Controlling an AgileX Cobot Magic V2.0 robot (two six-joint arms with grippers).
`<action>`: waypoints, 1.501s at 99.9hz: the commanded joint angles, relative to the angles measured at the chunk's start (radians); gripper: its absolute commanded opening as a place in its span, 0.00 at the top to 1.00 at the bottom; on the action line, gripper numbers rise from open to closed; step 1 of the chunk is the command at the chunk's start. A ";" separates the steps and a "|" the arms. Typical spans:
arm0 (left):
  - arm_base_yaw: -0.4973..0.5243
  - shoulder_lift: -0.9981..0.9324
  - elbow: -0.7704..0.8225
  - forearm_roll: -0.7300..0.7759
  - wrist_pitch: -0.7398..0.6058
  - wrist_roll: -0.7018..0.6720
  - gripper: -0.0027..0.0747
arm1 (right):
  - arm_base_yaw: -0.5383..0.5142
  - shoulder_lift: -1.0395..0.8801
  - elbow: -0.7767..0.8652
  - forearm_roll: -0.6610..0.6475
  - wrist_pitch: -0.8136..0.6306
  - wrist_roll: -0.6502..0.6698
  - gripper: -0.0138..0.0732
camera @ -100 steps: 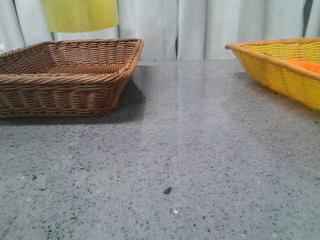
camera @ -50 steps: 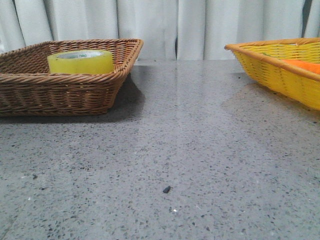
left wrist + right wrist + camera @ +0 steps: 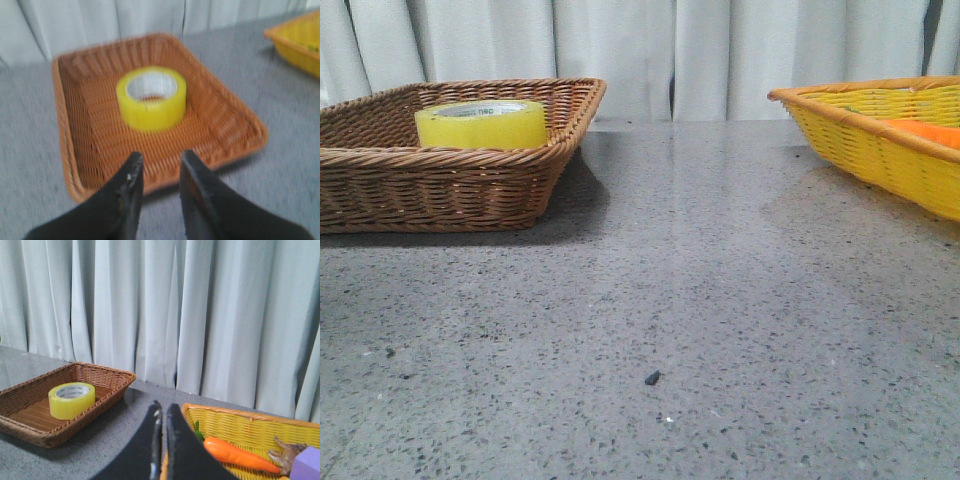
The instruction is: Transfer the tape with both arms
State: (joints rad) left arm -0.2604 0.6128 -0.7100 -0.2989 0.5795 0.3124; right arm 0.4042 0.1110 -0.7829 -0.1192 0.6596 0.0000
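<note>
Tape lies flat in our brown basket, both grippers empty.

We see the grey table (image 3: 720, 300), then the brown basket (image 3: 470, 185) on our left and the yellow basket (image 3: 880, 150) on our right. The tape (image 3: 481, 124) rests inside the brown one. Our left gripper (image 3: 157, 172) hangs above, fingers apart; our right gripper (image 3: 161, 432) has its fingers nearly together, a carrot (image 3: 240, 452) nearby.

The left pincer (image 3: 157, 172) shows two black fingers (image 3: 131, 195), broad where they enter the frame and tapering to rounded tips, with a matte, slightly glossy sheen along their inner edges; blur hides any screws or markings. The right pincer (image 3: 161, 412) is likewise black, its two slim fingers (image 3: 176, 440) narrowing to blunt tips, each with a pale highlight along the inner edge. No cables or labels are visible on either.
</note>
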 commanded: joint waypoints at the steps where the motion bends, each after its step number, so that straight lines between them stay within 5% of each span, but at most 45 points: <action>1: -0.007 -0.082 0.066 -0.029 -0.120 -0.011 0.77 | 0.000 -0.030 0.038 -0.024 -0.097 -0.015 0.93; 18: -0.007 -0.196 0.111 -0.090 -0.139 -0.011 0.79 | 0.000 -0.054 0.095 -0.024 -0.097 -0.015 0.93; 29: -0.007 -0.224 0.111 -0.108 -0.143 -0.011 1.00 | 0.000 -0.054 0.126 -0.024 -0.095 -0.015 0.93; 63: -0.050 -0.226 0.111 -0.386 -0.150 -0.011 0.99 | 0.000 -0.054 0.165 -0.024 -0.093 -0.015 0.93; 82: -0.050 -0.226 0.111 -0.394 -0.141 -0.011 0.99 | 0.000 -0.054 0.165 -0.024 -0.093 -0.015 0.93; 104: -0.050 -0.249 0.198 -0.159 -0.149 -0.001 0.99 | 0.000 -0.054 0.165 -0.024 -0.095 -0.015 0.93; 133: -0.050 -0.504 0.574 0.061 -0.556 -0.001 0.99 | 0.000 -0.054 0.165 -0.024 -0.095 -0.015 0.93; 150: -0.022 -0.619 0.715 0.066 -0.579 -0.083 0.99 | 0.000 -0.054 0.165 -0.024 -0.095 -0.015 0.93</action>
State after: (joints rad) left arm -0.2991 0.0240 -0.0218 -0.2394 0.0974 0.2933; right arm 0.4042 0.0369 -0.5967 -0.1235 0.6487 -0.0072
